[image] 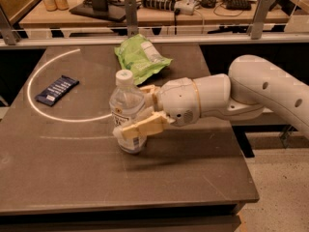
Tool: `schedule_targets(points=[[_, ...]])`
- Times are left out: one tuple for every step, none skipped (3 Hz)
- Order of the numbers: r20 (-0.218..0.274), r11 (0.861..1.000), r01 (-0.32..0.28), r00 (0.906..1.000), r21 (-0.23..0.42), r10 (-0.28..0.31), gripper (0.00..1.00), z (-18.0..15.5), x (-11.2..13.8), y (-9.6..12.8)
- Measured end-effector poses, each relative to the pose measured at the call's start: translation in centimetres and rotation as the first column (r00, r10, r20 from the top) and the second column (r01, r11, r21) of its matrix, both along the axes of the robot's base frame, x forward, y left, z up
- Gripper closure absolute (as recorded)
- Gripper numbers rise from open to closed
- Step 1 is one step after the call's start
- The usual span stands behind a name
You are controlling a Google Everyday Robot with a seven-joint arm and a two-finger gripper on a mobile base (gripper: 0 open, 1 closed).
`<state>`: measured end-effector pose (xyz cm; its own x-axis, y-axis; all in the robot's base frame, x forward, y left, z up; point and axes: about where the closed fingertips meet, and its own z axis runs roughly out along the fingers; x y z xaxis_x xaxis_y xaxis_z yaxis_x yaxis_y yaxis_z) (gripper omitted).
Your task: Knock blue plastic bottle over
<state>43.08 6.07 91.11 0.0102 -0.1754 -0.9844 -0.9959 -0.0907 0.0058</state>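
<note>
Blue plastic bottle [125, 100] stood upright, the gripper [132, 111] straddling it, jaws spread to either side of its label; contact looked made, a sideways shove seemed due.

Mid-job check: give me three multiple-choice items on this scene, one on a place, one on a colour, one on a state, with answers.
1. Where is the gripper?
A. around the blue plastic bottle
B. raised high above it
C. parked well off to one side

2. What colour is the cap?
A. red
B. white
C. black

3. How is the bottle?
A. upright
B. on its side
C. lifted in the air

Answers:
1 A: the open fingers straddle it, one across its front.
2 B: the cap is white.
3 A: it stands on the table.
</note>
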Motion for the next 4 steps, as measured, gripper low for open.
schedule_targets(points=[[0.005, 0.998, -0.062, 0.9981, 0.015, 0.062, 0.69, 0.2, -0.5, 1.7], [0.154, 1.000, -0.025, 0.9877, -0.018, 0.028, 0.93, 2.9, 0.9, 1.5], [0.294, 0.994, 0.065, 0.9550, -0.085, -0.037, 1.00, 6.3, 3.0, -0.1], [0.394, 0.973, 0.124, 0.9182, -0.194, -0.038, 1.00, 9.5, 4.0, -1.4]])
